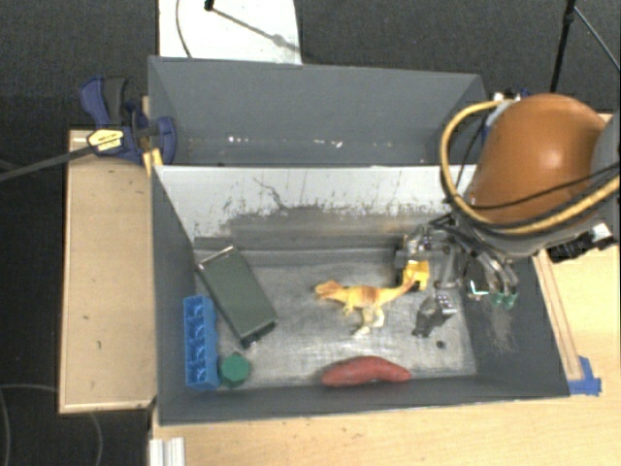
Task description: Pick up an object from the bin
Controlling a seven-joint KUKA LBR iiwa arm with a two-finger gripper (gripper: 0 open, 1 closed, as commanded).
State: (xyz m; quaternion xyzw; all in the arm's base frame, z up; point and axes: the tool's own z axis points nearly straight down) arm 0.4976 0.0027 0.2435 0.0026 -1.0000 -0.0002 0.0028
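My gripper [418, 287] is low in the right part of the bin, open. One dark finger [427, 318] points down toward the floor and the other [405, 256] sits nearer the back wall. A yellow and orange toy dinosaur [361, 298] lies on the bin floor in the middle, head to the left. Its raised tail end reaches in between my fingers. A red oblong thing [365, 372] lies by the front wall, below the dinosaur and to the left of my gripper.
A dark grey flat block [236, 295] lies tilted at the left. A blue studded brick [200, 341] and a small green round thing [234, 368] sit in the front left corner. The arm's orange dome and cables hang over the bin's right side.
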